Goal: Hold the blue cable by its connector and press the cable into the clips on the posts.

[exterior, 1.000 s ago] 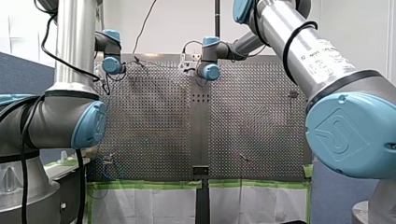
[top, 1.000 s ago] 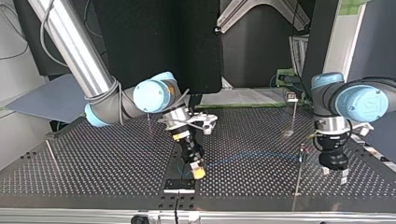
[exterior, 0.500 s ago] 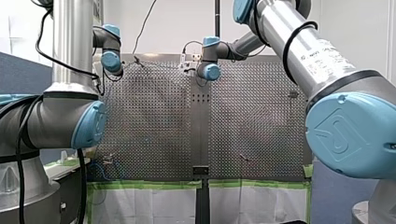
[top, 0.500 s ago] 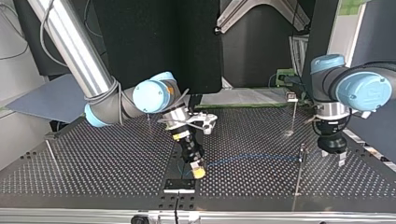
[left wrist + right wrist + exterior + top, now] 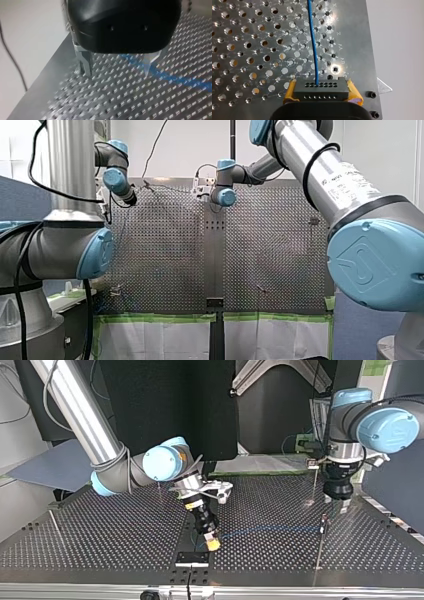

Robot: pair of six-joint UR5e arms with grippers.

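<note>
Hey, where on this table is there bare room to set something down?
In the top view, the widest bare patch lies between the left post and my right tool, holding the connector. Another lies in the corner past the near post, at that view's right. Crowded: the cable stretch, and my left tool by the far post.

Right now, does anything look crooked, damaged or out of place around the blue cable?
Nothing stands out. The dark grey rectangular connector sits square between the yellow pads of my right gripper, the thin blue cable leaves it straight, and my left gripper hangs open and empty above the perforated metal table.
</note>
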